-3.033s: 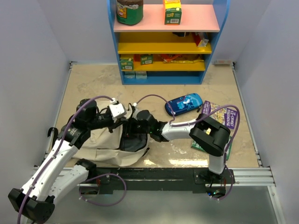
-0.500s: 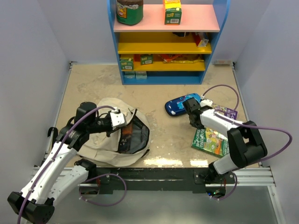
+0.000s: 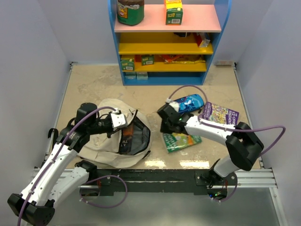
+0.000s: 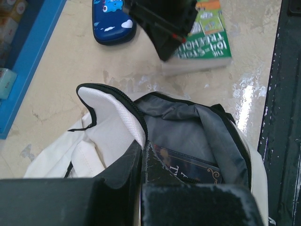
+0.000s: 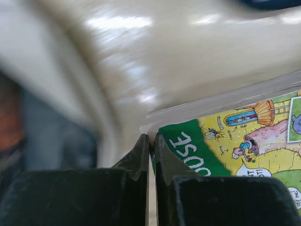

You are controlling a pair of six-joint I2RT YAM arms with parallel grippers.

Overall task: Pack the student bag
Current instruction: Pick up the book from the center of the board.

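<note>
The student bag (image 3: 101,141), a beige canvas backpack with dark grey lining, lies open at the near left. My left gripper (image 3: 124,127) is shut on the bag's upper opening rim (image 4: 123,110) and holds the mouth open; its tips show in the left wrist view (image 4: 141,151). A dark book (image 4: 195,170) lies inside the bag. My right gripper (image 3: 164,131) is shut on the corner of a green and yellow picture book (image 3: 182,140), just right of the bag's mouth. In the right wrist view the jaws (image 5: 151,141) pinch that book (image 5: 235,136); the bag (image 5: 42,127) is blurred at left.
A blue pencil case (image 3: 188,102) and a purple book (image 3: 220,113) lie behind the right arm. A blue shelf unit (image 3: 164,77) with boxes stands at the back. The black rail (image 3: 155,175) runs along the near edge.
My right gripper left the bag's mouth, went right to the green book, and has now dragged it left toward the bag. My left gripper has kept its hold on the rim.
</note>
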